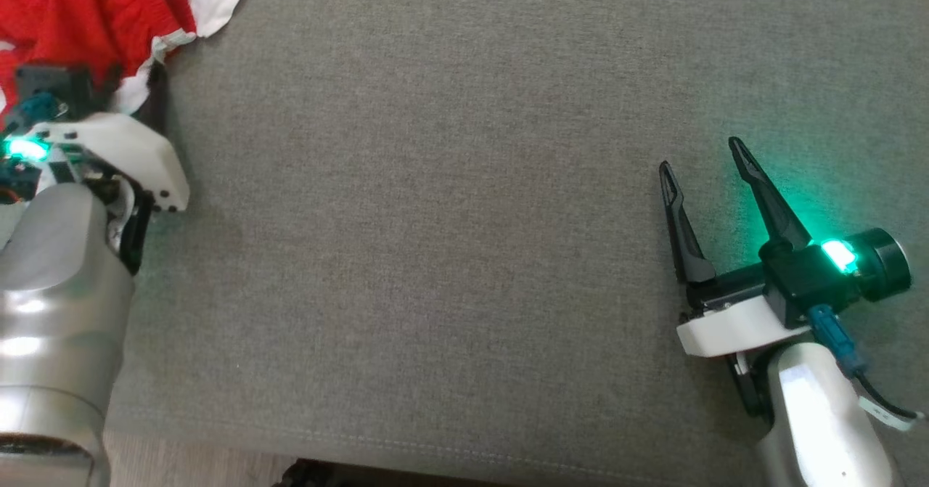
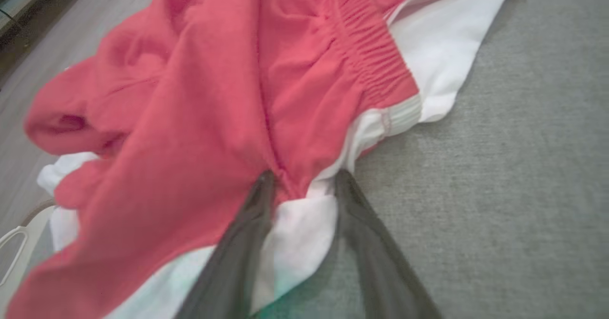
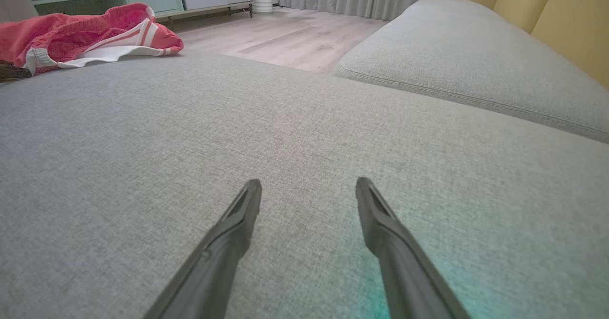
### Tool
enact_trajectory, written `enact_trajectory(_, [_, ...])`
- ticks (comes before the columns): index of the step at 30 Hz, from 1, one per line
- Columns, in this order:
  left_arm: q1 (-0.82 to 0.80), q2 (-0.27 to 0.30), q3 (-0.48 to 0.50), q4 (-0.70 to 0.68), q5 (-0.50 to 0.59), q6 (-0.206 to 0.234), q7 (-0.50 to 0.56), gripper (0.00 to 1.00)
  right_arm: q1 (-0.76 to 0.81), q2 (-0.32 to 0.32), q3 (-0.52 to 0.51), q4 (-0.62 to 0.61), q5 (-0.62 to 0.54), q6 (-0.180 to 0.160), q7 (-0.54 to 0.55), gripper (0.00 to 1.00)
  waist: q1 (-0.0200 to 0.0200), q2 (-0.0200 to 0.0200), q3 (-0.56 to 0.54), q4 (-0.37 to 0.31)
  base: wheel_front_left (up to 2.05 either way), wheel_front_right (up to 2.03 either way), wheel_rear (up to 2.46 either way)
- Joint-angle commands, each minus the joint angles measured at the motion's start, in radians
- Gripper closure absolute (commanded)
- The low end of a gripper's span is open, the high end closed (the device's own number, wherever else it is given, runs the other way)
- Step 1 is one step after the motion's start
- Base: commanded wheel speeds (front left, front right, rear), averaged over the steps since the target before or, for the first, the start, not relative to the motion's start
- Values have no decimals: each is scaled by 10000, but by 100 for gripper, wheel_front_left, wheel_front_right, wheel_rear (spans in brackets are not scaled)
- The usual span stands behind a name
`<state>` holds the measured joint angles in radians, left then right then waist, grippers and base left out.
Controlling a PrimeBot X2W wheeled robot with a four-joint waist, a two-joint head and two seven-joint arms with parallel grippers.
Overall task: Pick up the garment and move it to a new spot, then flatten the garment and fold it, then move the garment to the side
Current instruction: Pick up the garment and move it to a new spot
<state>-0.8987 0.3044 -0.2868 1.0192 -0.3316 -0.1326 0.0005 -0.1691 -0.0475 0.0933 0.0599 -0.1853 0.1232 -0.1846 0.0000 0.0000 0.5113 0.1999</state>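
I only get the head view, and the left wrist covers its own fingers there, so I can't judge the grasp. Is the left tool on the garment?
Observer: In the left wrist view the left tool has its fingers apart, with a red-and-white edge of the garment between the tips.
Operator: Which part of it is that?
Observer: It is close to the gathered elastic waistband.
Operator: Is there room to carry it past the right tool?
Observer: Probably. The right wrist view shows a second grey cushion beyond the open right tool, across a seam.
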Motion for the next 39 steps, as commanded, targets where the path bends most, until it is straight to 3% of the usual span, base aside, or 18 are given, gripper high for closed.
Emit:
enact_trajectory(1, [-190, 430, 115, -41, -50, 22, 117, 52, 83, -27, 264, -323, -40, 75, 15, 0, 0, 0, -15, -9, 0, 0, 0])
enact_trajectory(3, [-244, 453, -87, 71, -208, 21, 156, 79, 92, -27, 208, -321, -15, 75, -9, 0, 0, 0, -53, -17, 0, 0, 0])
enact_trajectory(4, [-273, 479, -173, 106, -292, 21, 155, 100, 96, -27, 182, -311, 1, 75, -25, 0, 0, 0, -82, -15, 0, 0, 0])
enact_trajectory(13, [-589, 1111, -858, -1, -738, 20, -451, 100, 105, -27, 179, 42, 403, 75, -243, 0, 0, 0, -777, 87, 0, 0, 0])
enact_trajectory(18, [-978, 1792, -1169, -251, -651, 20, -789, 100, 142, -27, 177, 592, 941, 75, -502, 0, 0, 0, -1872, -116, 0, 0, 0])
enact_trajectory(25, [-1390, 2310, -2093, -1299, -501, 20, -671, 100, 504, -27, -162, 1290, 1615, 75, -715, 0, 0, 0, -3480, -670, 0, 0, 0])
enact_trajectory(33, [-1621, 2487, -3648, -3147, -935, 20, 191, 100, 1392, -27, -650, 1683, 2180, 75, -767, 0, 0, 0, -5149, -1616, 0, 0, 0])
enact_trajectory(39, [-1548, 2250, -4508, -4594, -1661, 20, 674, 100, 1836, -27, -819, 1548, 2327, 75, -770, 0, 0, 0, -5390, -2244, 0, 0, 0])
